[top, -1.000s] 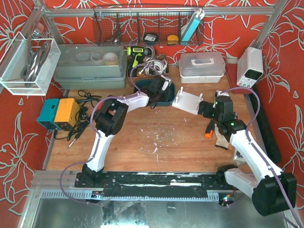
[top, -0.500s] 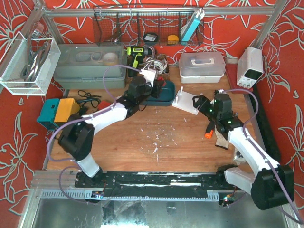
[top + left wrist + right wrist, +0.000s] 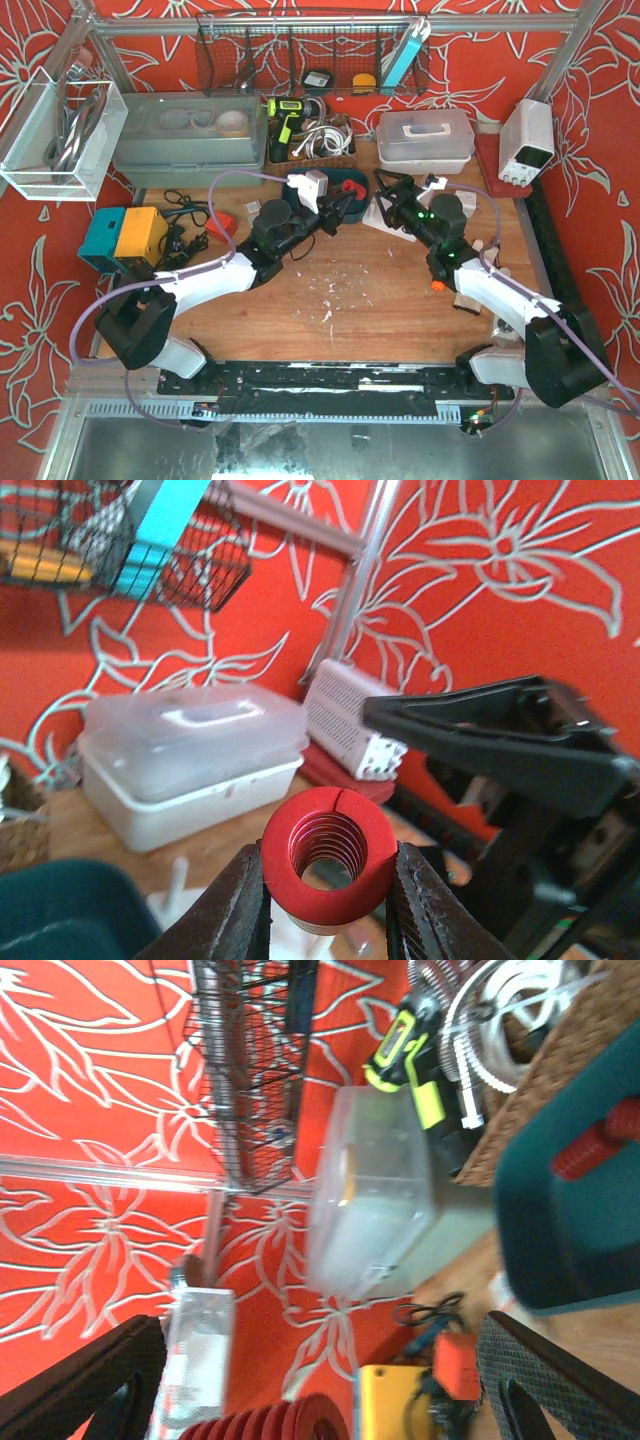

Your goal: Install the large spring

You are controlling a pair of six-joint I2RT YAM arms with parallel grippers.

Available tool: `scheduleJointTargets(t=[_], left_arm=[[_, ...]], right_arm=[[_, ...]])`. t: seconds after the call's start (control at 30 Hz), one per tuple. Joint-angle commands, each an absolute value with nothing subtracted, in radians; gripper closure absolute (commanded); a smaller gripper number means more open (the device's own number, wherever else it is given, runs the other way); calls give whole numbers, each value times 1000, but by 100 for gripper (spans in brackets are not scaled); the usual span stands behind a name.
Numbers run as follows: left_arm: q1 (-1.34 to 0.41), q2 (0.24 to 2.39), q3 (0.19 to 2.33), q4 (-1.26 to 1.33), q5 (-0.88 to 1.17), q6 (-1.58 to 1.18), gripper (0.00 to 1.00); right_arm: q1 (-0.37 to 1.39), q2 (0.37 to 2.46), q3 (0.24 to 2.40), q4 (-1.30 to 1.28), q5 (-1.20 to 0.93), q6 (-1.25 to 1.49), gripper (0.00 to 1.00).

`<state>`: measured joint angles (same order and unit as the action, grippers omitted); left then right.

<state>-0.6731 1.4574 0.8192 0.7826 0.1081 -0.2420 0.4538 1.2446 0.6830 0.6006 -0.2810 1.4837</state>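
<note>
The large spring (image 3: pixel 330 856) is red and coiled. The left wrist view shows it end-on, with my left gripper (image 3: pixel 330 872) shut on its sides. From above, the left gripper (image 3: pixel 347 206) hovers at mid-table just in front of the teal bin (image 3: pixel 352 186). My right gripper (image 3: pixel 384 202) faces it from the right, open, a short gap away. In the right wrist view the spring's coils (image 3: pixel 265 1426) show at the bottom edge between the wide-apart fingers (image 3: pixel 545 1375) of the right gripper (image 3: pixel 320 1332), which do not touch it. A white fixture (image 3: pixel 404 222) lies partly hidden under the right gripper.
A grey lidded box (image 3: pixel 190 135) and a yellow-green drill (image 3: pixel 287 115) stand at the back. A white lidded container (image 3: pixel 425 140) and a white power supply (image 3: pixel 527 138) are at back right. A teal-and-yellow device (image 3: pixel 122 238) with cables sits left. An orange piece (image 3: pixel 437 284) lies under the right arm.
The left arm has drawn its gripper out of the teal bin and turned it rightwards with the spring. The right gripper has swung left toward it and opened wider.
</note>
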Motion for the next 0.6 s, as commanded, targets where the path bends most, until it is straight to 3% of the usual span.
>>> scheduleJointTargets(t=[0.0, 0.17, 0.4, 0.57], left_arm=[[-696, 1417, 840, 952, 132, -248, 100], [-703, 1428, 844, 992, 130, -232, 100], [-705, 1447, 824, 1049, 116, -210, 100], [-706, 1464, 806, 1092, 132, -218, 100]], right_arm=[[499, 1279, 701, 823, -255, 1639, 14], [543, 1310, 705, 905, -253, 1721, 15], [573, 1295, 683, 984, -224, 1732, 29], [575, 1294, 701, 1021, -233, 1746, 30]])
